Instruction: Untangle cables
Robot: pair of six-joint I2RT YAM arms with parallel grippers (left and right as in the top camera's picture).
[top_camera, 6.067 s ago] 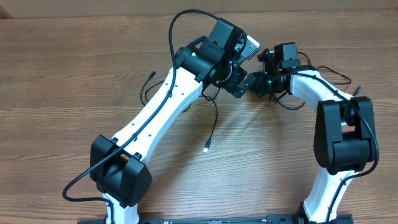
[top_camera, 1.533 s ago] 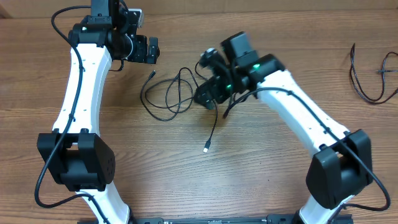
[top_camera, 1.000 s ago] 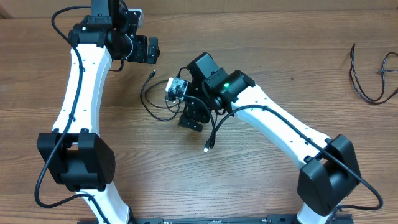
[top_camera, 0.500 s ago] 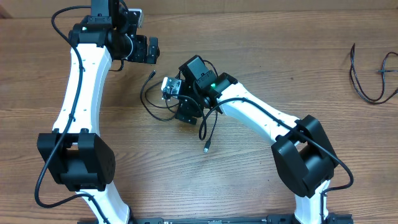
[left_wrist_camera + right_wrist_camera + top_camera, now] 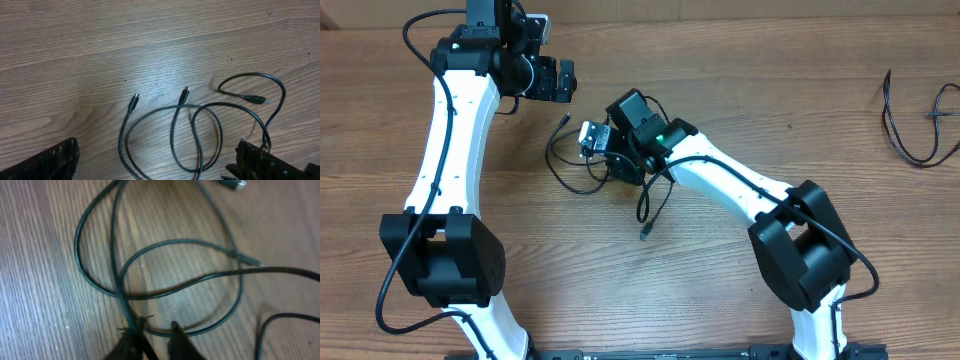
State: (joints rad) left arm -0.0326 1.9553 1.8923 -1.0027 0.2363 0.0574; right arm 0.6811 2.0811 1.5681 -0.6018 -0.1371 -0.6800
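A tangle of thin black cables (image 5: 570, 165) lies on the wooden table left of centre. One strand trails down to a silvery tip (image 5: 645, 233). My right gripper (image 5: 612, 170) is a little above the tangle. In the right wrist view its jaws (image 5: 156, 332) are a little apart, and a cable strand (image 5: 120, 275) runs against the left finger. My left gripper (image 5: 558, 80) hovers above and behind the tangle, wide open and empty (image 5: 160, 170). The left wrist view shows the loops (image 5: 200, 135) and three plug ends.
Another thin black cable (image 5: 910, 130) lies apart at the table's far right edge. The right arm (image 5: 740, 185) stretches across the middle of the wooden table (image 5: 720, 300). The left arm (image 5: 450, 150) stands along the left side.
My right arm swung left from the table's middle and rose a little over the tangle. The strand with the silvery tip shifted slightly up and left. The left arm swung left too.
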